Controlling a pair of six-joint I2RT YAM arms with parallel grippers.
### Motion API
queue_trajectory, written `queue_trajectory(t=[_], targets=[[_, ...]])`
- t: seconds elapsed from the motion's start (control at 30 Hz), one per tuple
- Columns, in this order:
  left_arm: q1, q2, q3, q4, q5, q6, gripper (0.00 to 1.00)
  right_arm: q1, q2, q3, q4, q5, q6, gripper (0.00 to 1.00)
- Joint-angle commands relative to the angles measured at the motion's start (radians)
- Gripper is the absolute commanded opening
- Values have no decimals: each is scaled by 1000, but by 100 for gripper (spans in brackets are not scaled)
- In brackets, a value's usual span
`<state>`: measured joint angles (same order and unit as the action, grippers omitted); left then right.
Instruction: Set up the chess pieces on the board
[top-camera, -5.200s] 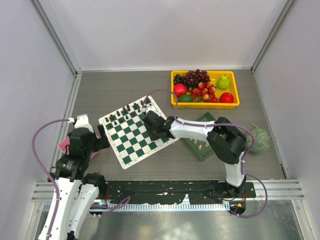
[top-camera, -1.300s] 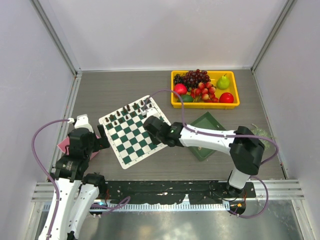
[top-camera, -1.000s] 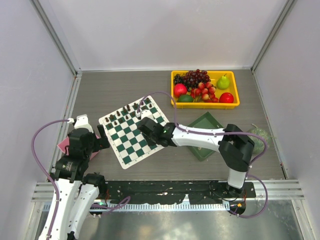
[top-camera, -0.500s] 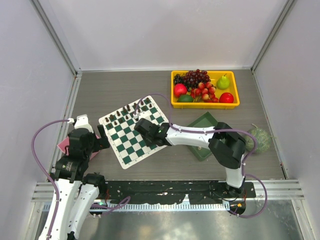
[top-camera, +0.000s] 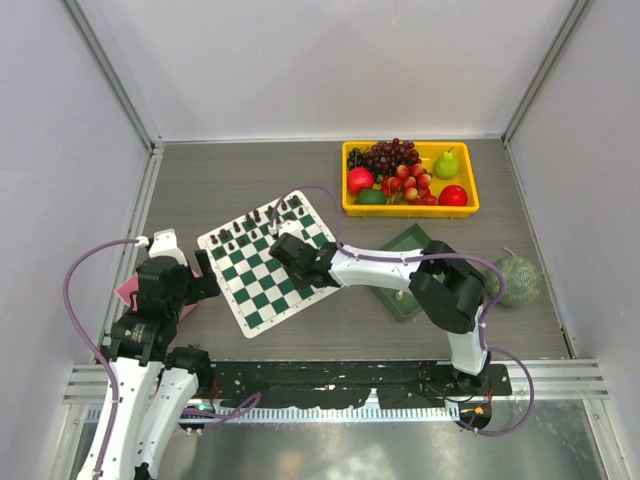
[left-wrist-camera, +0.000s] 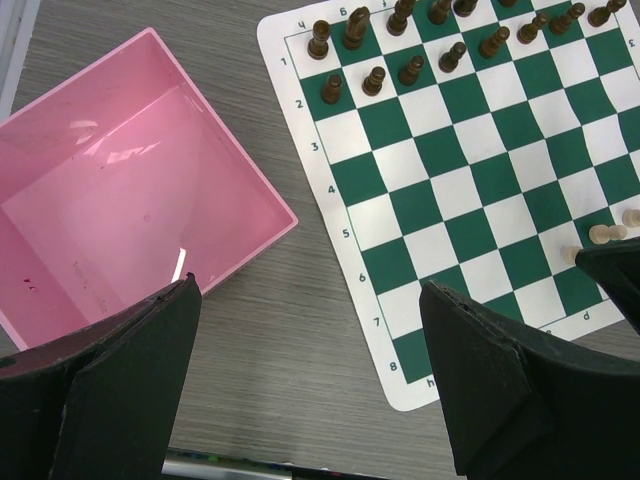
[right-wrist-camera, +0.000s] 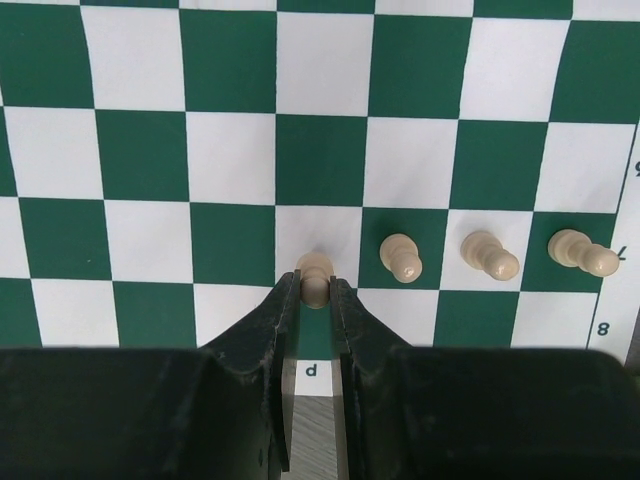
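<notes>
The board (top-camera: 262, 268) lies left of centre, with dark pieces (top-camera: 262, 217) along its far edge. My right gripper (top-camera: 292, 253) is over the board's right side. In the right wrist view the right gripper (right-wrist-camera: 315, 290) is shut on a cream pawn (right-wrist-camera: 315, 267), whose base is on a white square of the board (right-wrist-camera: 230, 150) in the row marked 7. Three more cream pawns (right-wrist-camera: 402, 258) stand in that row to its right. My left gripper (left-wrist-camera: 310, 370) is open and empty above the table beside the board (left-wrist-camera: 470, 190).
A dark green tray (top-camera: 408, 243) with cream pieces (top-camera: 400, 294) lies right of the board, partly under my right arm. A yellow bin (top-camera: 410, 211) of fruit stands at the back right. A green melon (top-camera: 520, 280) is far right. A pink box (left-wrist-camera: 110, 200) sits left of the board.
My right gripper has moved left along the board's right side, and the arm's elbow has swung in over the green tray. The left arm has not moved.
</notes>
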<state>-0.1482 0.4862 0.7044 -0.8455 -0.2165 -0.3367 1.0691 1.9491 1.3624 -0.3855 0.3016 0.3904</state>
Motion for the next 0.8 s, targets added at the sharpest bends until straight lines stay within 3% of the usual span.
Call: queue_trajectory(t=[0.0,0.77], targets=[[6,-6,21,43,6,4,99,-8,14,43,23,21,-12,20],[6,-6,20,43,5,4,99,-20,11,41,37,16,-7,20]])
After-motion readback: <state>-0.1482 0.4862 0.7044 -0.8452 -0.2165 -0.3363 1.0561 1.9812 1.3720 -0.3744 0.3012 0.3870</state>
